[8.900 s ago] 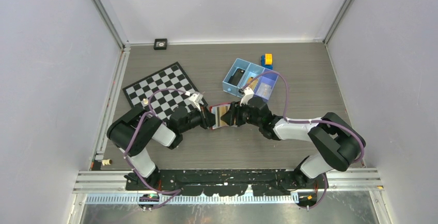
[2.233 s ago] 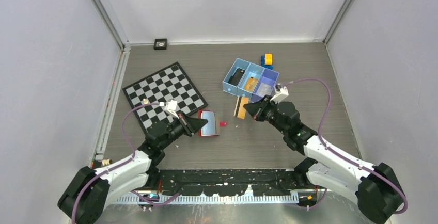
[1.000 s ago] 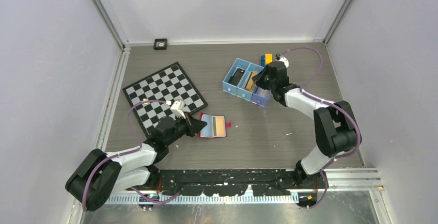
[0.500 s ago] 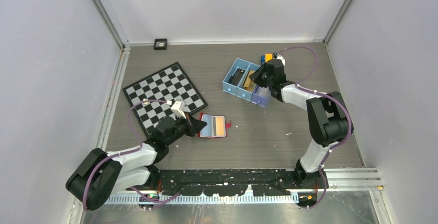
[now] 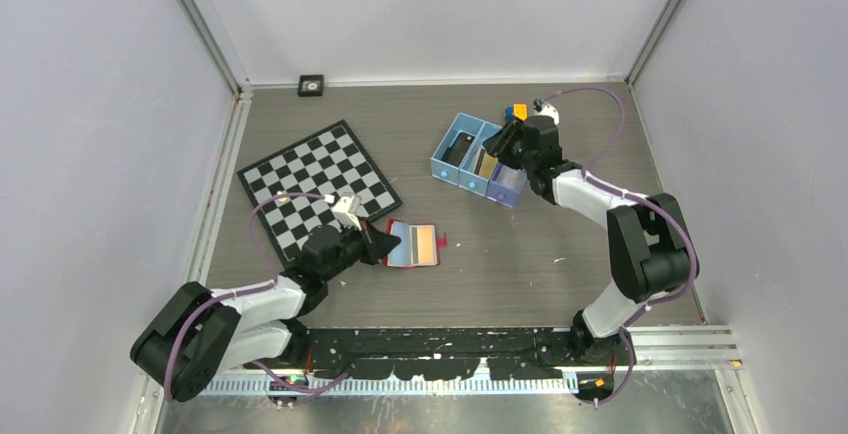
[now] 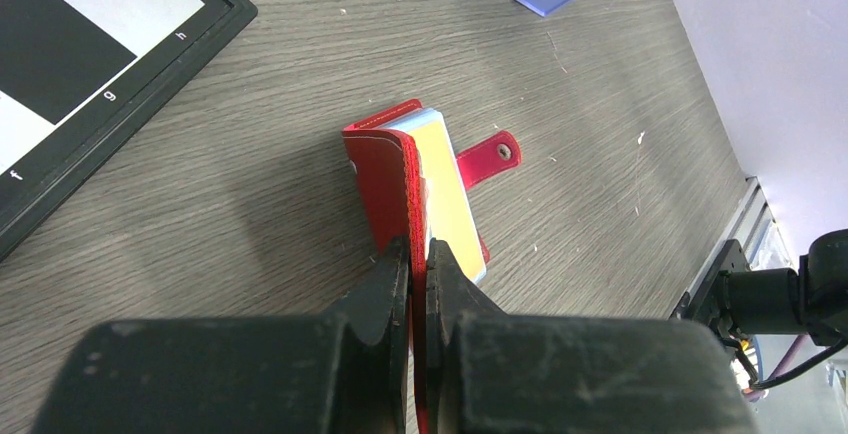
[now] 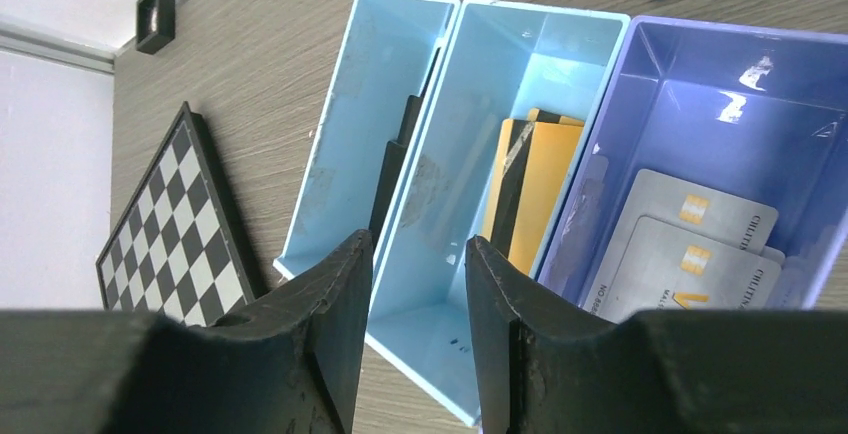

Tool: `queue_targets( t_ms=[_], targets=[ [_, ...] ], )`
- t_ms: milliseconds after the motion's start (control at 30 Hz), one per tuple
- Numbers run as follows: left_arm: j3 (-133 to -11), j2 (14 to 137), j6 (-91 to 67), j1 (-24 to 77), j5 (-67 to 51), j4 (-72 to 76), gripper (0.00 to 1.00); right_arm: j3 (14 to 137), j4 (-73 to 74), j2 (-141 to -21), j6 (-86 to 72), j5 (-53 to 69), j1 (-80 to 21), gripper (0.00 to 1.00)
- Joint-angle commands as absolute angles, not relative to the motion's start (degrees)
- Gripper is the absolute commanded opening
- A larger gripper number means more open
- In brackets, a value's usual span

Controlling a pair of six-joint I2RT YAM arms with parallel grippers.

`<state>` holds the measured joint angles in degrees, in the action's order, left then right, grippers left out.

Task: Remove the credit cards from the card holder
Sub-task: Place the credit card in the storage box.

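Right pincer (image 7: 417, 254), jaws just parted, has dropped an orange card (image 7: 548, 179) into the blue tray's (image 7: 540, 10) middle compartment; left pincer (image 6: 418, 254) stays clamped on the still-loaded card holder (image 6: 385, 169).

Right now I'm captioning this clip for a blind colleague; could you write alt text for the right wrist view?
The right gripper, jaws apart and empty, hovers over the blue tray: a dark card in its left compartment, orange-gold cards in the middle, silver cards in the purple right one. A chessboard lies nearby.
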<state>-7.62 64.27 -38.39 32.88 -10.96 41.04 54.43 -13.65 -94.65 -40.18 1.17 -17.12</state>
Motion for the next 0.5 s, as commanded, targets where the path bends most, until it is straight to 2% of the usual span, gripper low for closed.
queue_targets(
  t_ms=[0, 200, 367, 467],
  targets=[
    [-9.6, 65.5, -36.7, 32.8, -11.3, 46.8, 0.00, 52.1, -16.1, -88.6, -37.6, 1.4, -16.9, 0.45],
    [-10.0, 67.8, -36.4, 32.8, -11.5, 48.2, 0.00, 47.4, -17.4, -84.1, -35.9, 7.8, -19.6, 0.53],
    [-10.0, 68.9, -36.6, 32.8, -11.4, 49.3, 0.00, 44.1, -16.2, -79.9, -34.1, 8.8, -25.4, 0.66],
    [-9.7, 69.5, -36.8, 32.7, -12.0, 51.4, 0.00, 42.9, -14.2, -78.1, -32.7, 5.9, -30.5, 0.77]
  ],
)
